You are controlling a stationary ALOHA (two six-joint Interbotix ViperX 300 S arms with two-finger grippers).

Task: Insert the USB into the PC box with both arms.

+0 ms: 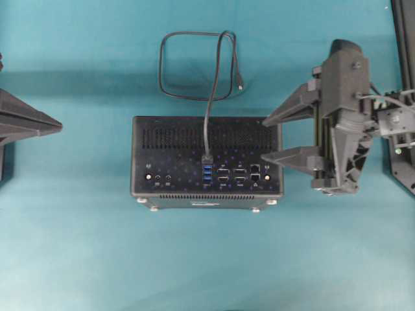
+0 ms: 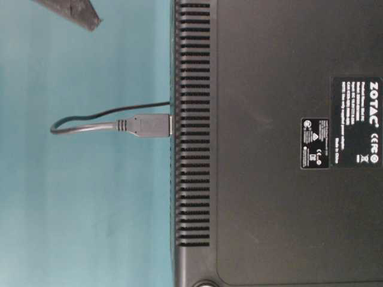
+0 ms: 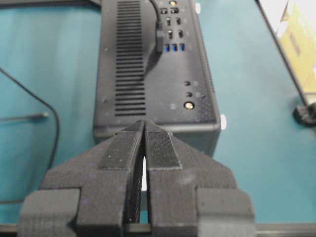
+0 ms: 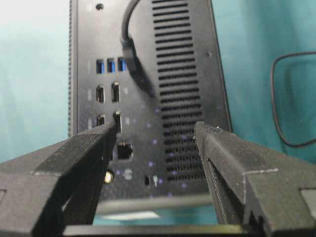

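Teal cloth (image 1: 78,246) covers the whole table, and the work is in its middle. On the right, the right gripper (image 1: 269,137) has its two fingers spread wide. One finger lies over the right end of the PC box (image 1: 175,133) and the other reaches the far right corner; nothing is between them. On the left, the left gripper (image 3: 144,129) is pressed together and holds nothing. It stays off the left side of the box, apart from it.

From there outward, the plug of the USB (image 2: 149,125) sits in the column of blue ports (image 1: 207,173) on the top face of the box. In the table-level view its body meets the face with no gap visible. The rest of the cable runs to the far side and lies in a loop on the cloth.

I judge that the insertion step is done, or almost done. The next move is probably to take both arms away without catching the cable. If the plug is not fully seated, one gripper must press it down while the other steadies the box.
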